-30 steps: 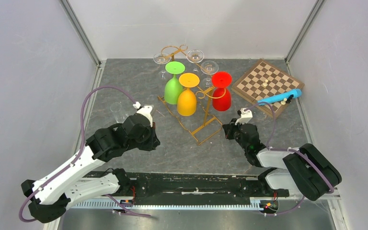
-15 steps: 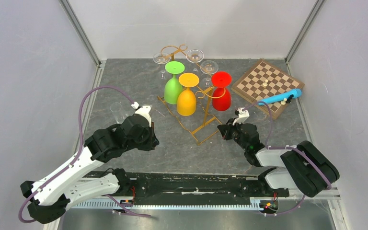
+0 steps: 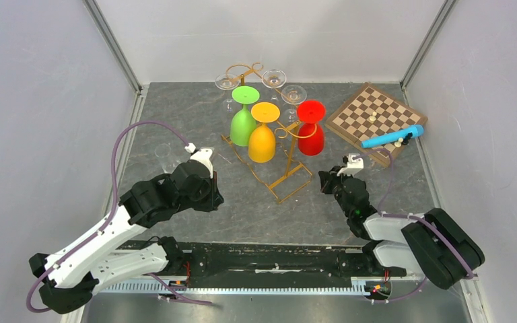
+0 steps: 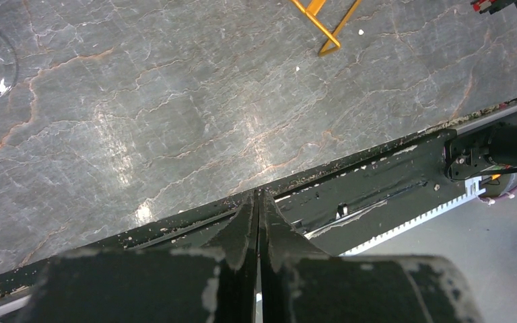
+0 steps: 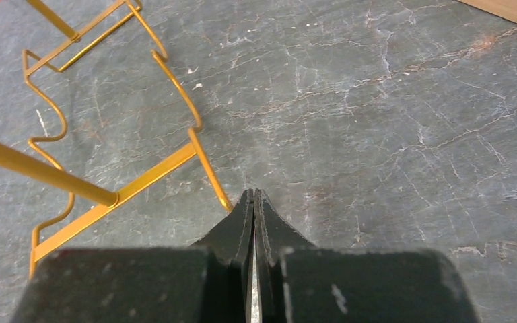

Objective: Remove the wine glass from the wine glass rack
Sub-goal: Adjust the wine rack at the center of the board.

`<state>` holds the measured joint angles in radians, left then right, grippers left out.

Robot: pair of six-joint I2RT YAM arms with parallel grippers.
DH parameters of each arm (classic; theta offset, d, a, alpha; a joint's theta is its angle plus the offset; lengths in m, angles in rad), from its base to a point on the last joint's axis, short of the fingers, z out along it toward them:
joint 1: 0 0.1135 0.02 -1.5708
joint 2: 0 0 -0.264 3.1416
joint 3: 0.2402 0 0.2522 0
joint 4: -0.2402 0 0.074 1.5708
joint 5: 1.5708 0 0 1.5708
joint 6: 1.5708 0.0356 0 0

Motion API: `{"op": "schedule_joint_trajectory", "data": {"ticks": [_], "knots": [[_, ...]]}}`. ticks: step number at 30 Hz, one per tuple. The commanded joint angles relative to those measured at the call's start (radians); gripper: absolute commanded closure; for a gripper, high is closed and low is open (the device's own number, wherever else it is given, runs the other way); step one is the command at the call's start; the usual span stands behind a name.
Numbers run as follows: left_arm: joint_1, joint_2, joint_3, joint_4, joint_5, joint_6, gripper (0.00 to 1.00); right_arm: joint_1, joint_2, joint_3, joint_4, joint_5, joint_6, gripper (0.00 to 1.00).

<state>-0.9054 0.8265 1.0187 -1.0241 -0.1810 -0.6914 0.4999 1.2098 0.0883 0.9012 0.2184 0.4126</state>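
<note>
Wine glass rack (image 3: 289,160): gold wire, curled hooks on top, rectangular base. Green glass (image 3: 243,126), orange glass (image 3: 262,142) and red glass (image 3: 311,139) hang bowl-down. Left tool (image 4: 257,202) and right tool (image 5: 253,202) clenched, holding nothing.

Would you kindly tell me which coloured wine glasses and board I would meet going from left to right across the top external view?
green wine glass → orange wine glass → red wine glass → chessboard

Edge crops the wine glass rack (image 5: 128,192).
</note>
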Motion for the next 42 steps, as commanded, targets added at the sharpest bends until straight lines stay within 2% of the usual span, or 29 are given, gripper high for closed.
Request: {"op": "schedule_joint_trajectory", "data": {"ticks": [1, 12, 21, 34, 42], "knots": [[-0.004, 0.010, 0.017, -0.002, -0.019, -0.033, 0.98, -0.001, 0.067, 0.078, 0.029, 0.060, 0.022, 1.00], [-0.004, -0.004, 0.034, -0.026, -0.026, -0.031, 0.98, -0.010, 0.224, 0.159, 0.055, 0.039, 0.099, 1.00], [-0.004, -0.021, 0.024, -0.034, -0.028, -0.034, 0.98, -0.011, 0.313, 0.154, 0.110, -0.057, 0.142, 1.00], [-0.004, -0.033, 0.021, -0.036, -0.034, -0.036, 0.98, -0.001, 0.305, 0.083, 0.205, -0.206, 0.161, 1.00], [-0.004, -0.047, 0.031, -0.037, -0.035, -0.037, 0.98, 0.080, 0.306, 0.055, 0.239, -0.207, 0.170, 1.00]]}}
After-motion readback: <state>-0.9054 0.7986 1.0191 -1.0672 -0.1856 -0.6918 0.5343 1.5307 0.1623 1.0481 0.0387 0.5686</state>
